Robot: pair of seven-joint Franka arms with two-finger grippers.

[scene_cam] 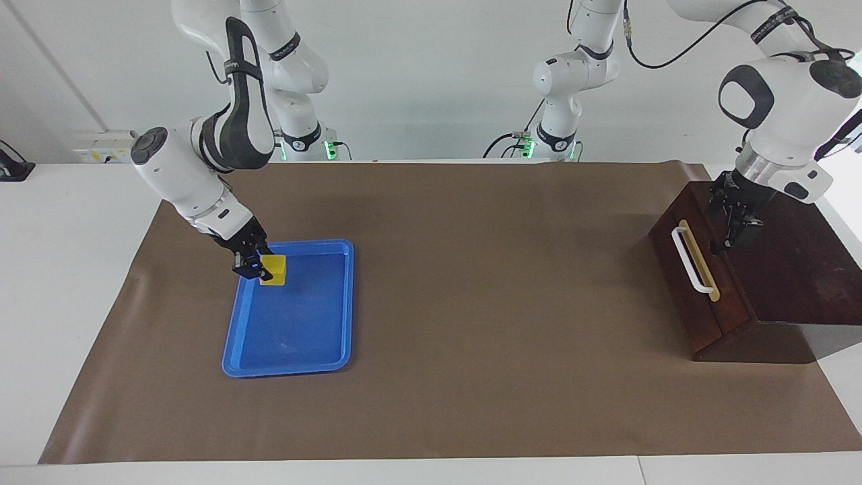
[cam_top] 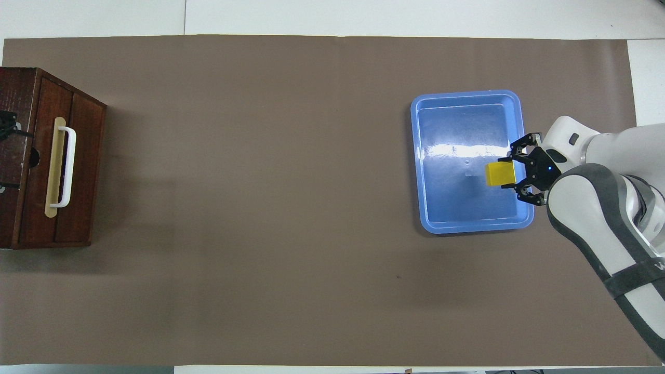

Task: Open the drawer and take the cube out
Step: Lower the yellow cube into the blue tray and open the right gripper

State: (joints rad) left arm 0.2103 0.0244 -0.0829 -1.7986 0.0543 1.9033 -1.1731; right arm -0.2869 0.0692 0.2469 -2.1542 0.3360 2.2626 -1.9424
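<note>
Right gripper pinches cube over blue tray, by tray's edge toward right arm's end. Left gripper over dark box; finger state unclear. Drawer shut flush. Brown mat between tray and box bare.

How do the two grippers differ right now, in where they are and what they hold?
The right gripper is over the blue tray and grips the yellow cube; the left gripper is over the dark wooden box, above the shut drawer, and holds nothing visible. The right one shows in both views; the left one barely shows in the overhead view.
</note>
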